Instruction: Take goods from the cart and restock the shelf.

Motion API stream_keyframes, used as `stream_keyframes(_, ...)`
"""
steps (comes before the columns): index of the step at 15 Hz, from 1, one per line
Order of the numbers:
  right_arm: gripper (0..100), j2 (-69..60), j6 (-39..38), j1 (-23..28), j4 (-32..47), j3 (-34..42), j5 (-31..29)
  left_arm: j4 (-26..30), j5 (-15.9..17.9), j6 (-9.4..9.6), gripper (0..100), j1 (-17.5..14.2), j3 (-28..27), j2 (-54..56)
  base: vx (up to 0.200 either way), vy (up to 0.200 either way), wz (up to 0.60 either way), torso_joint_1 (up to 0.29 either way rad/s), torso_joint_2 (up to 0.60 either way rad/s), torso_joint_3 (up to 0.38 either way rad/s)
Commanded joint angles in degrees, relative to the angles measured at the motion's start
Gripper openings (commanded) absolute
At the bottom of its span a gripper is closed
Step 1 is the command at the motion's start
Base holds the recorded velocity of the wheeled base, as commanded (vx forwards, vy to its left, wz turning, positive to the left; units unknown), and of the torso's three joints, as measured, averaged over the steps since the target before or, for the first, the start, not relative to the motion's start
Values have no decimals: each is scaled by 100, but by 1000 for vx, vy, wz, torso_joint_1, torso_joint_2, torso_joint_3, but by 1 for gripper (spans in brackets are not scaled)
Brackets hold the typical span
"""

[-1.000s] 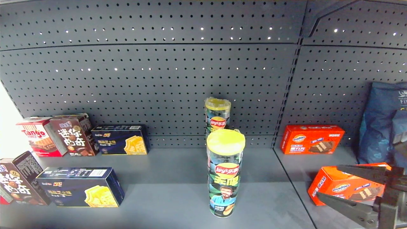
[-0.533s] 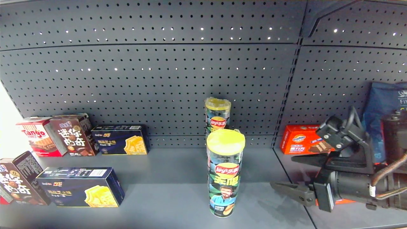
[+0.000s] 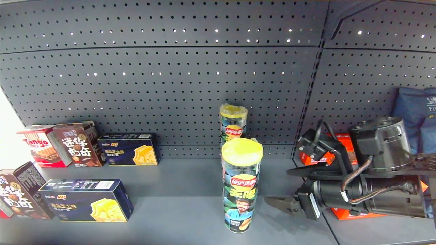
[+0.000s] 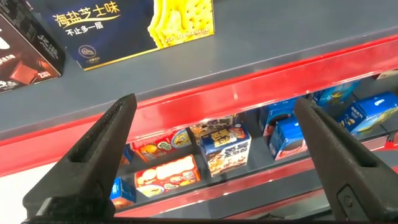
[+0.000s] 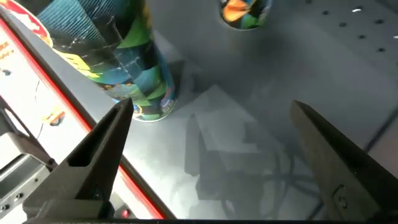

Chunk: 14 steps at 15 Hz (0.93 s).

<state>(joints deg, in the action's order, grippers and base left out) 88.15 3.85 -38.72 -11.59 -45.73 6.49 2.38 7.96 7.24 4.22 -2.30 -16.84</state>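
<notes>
My right gripper (image 3: 277, 187), fingers spread and empty, sits beside the tall yellow-lidded cardboard crisp can (image 3: 240, 185): probably light, rigid, slick, tippy; grasp mid-body.

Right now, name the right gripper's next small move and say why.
Probably ease the right gripper left so its open jaws bracket the front chip can: the gripper is empty, and the can stands upright just left of it, untouched.
</notes>
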Motion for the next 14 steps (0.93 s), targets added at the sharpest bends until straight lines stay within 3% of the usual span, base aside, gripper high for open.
stream_keyframes(1,100,176,1,-31,-1,-24,2,0,4,-3,100,0,2,-74,0,0,0,0,0,0)
stream_keyframes(14,100,616,10,-119,-124,-182,2,0,13,-83,100,0,2,-118,0,0,0,0,0,0)
